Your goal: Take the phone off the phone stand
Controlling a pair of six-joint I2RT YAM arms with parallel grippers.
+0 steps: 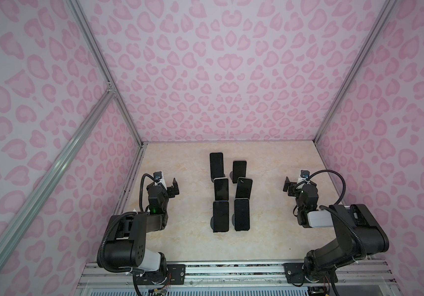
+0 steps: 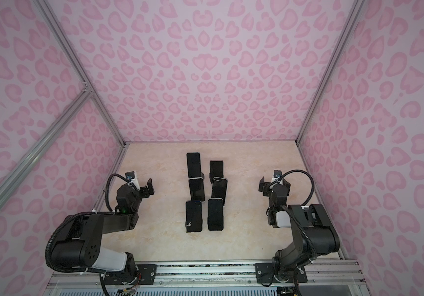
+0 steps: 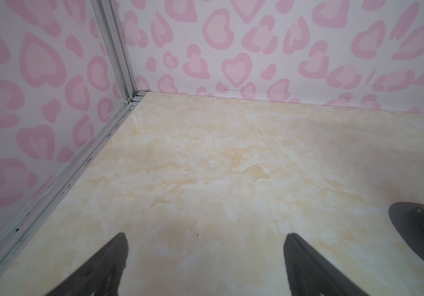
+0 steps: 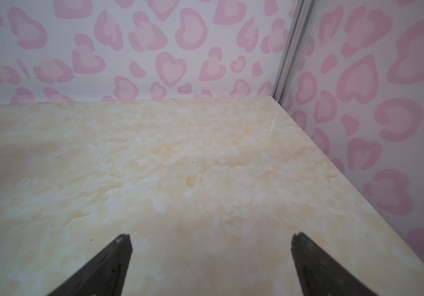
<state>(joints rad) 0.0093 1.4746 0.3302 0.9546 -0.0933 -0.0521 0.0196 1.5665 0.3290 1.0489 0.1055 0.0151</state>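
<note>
Two black arms, left arm [image 1: 126, 241] and right arm [image 1: 359, 230], bolted to an aluminium rail [image 1: 234, 269] at the near edge of a cream marbled table [image 1: 180, 243], each bent at the elbow and stretched forward along its own side. Shown only in both top views: six dark phones in two files of three at mid-table, each propped upright on its own phone stand [image 1: 213, 221], none lifted off. Nearest, near-left phone [image 1: 221, 216] and near-right phone [image 1: 242, 214], side by side. Behind them, middle-left phone [image 1: 221, 189] and middle-right phone [image 1: 243, 187], the latter leaning slightly. Level with this pair and well apart from it, left gripper [image 1: 166, 184] and right gripper [image 1: 299, 184], both splayed wide, grasping nothing, poised above bare table. Farther back, far-left phone [image 1: 216, 165] and far-right phone [image 1: 239, 167]. From the left wrist view, two dark fingertips [image 3: 108, 264] wide apart over bare marble, plus the rim of a round dark stand base [image 3: 421, 230] at the frame's edge, a detail missing from the right wrist view. From that one, only splayed fingertips [image 4: 110, 266], marble and a far corner. Farthest, pink heart-patterned walls [image 1: 231, 77] joined by aluminium corner posts [image 3: 117, 51].
</note>
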